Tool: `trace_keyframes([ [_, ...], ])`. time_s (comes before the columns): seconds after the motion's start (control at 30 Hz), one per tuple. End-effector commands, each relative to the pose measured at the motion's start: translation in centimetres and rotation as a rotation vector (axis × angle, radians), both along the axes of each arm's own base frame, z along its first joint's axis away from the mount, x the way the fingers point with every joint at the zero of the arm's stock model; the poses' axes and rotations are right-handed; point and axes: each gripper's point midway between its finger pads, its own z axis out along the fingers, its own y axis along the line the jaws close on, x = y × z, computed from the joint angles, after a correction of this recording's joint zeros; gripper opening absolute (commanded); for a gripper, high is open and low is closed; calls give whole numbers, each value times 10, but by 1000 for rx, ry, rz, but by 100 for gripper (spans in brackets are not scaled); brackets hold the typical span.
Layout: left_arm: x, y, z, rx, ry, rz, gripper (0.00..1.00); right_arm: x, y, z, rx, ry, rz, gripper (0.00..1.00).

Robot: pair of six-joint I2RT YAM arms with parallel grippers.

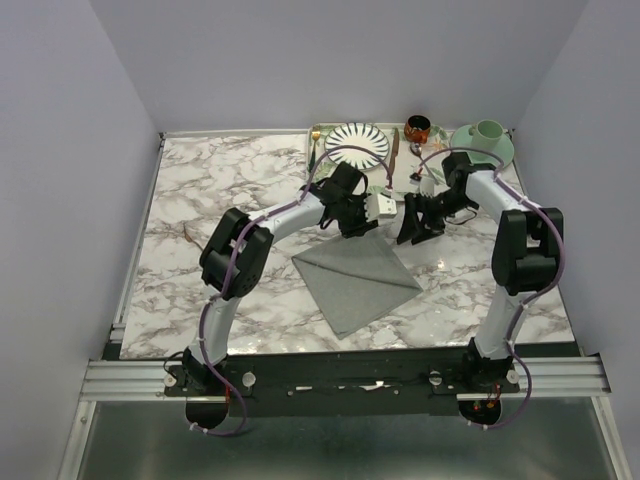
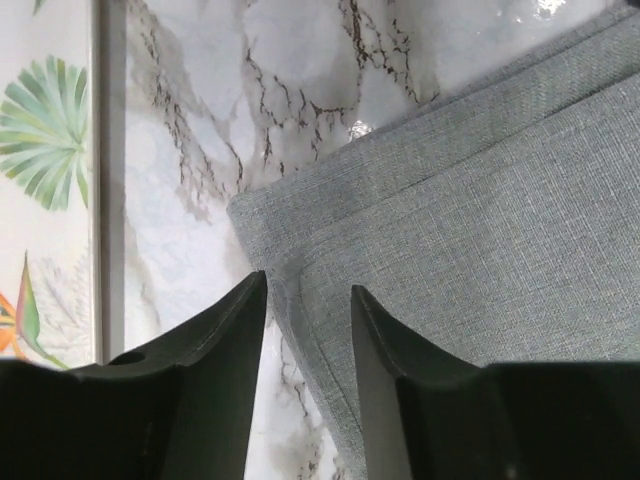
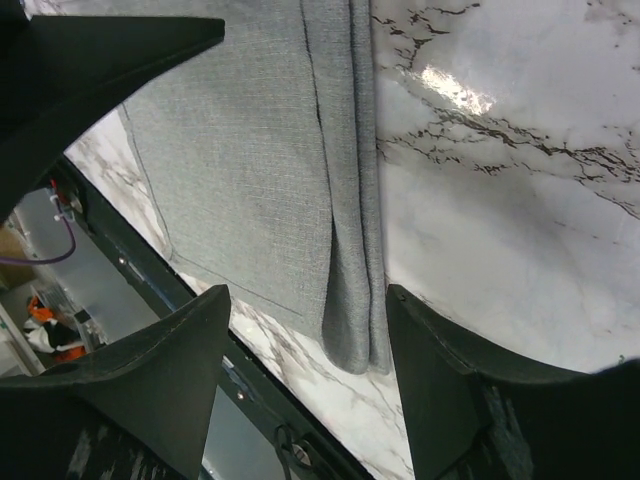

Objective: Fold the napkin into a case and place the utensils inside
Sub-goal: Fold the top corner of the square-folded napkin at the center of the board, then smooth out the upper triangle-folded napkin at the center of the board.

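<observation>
The grey napkin (image 1: 356, 283) lies folded in layers on the marble table, its far corner under both grippers. In the left wrist view the napkin (image 2: 480, 220) shows two stacked edges. My left gripper (image 2: 308, 295) is open, its jaws standing either side of the napkin's hemmed edge by a corner; it also shows in the top view (image 1: 354, 226). My right gripper (image 3: 305, 305) is open just above the napkin's doubled fold (image 3: 350, 250), and it shows in the top view (image 1: 412, 233). Neither holds cloth. I can make out the spoon and the gold fork.
A striped plate (image 1: 357, 143) sits on the leaf-patterned tray (image 2: 50, 200) at the back. A brown-handled knife (image 1: 394, 150), a small dark cup (image 1: 417, 127) and a green cup on a saucer (image 1: 486, 140) stand at the back right. The table's front rail (image 3: 130, 270) lies in front of the napkin.
</observation>
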Motion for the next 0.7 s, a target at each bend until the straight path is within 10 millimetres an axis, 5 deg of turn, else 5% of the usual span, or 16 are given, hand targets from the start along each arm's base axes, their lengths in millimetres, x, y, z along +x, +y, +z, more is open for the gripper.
trace_keyframes([
  [0.0, 12, 11, 45, -65, -20, 129, 55, -9, 8, 31, 60, -56, 9, 72],
  [0.07, 16, 26, 79, -151, 12, 228, 57, -13, 14, 45, 105, -82, -1, 72],
  [0.17, 1, 49, 97, -256, 171, 353, 61, -19, 27, 62, 198, -90, -22, 72],
  [0.3, -45, 73, 87, -340, 496, 468, 83, -41, 52, 78, 302, -98, -5, 84],
  [0.37, -59, 71, 102, -428, 556, 472, 99, -52, 60, 75, 346, -80, 9, 88],
  [0.4, -82, 71, 90, -447, 703, 513, 99, -59, 68, 73, 357, -49, 15, 96],
  [0.43, -80, 65, 107, -533, 681, 489, 99, -67, 72, 69, 373, -21, 27, 99],
  [0.5, -95, 65, 96, -579, 793, 525, 99, -74, 84, 63, 382, 0, 55, 100],
  [0.67, -98, 57, 82, -658, 940, 587, 99, -76, 108, 44, 439, 65, 83, 100],
])
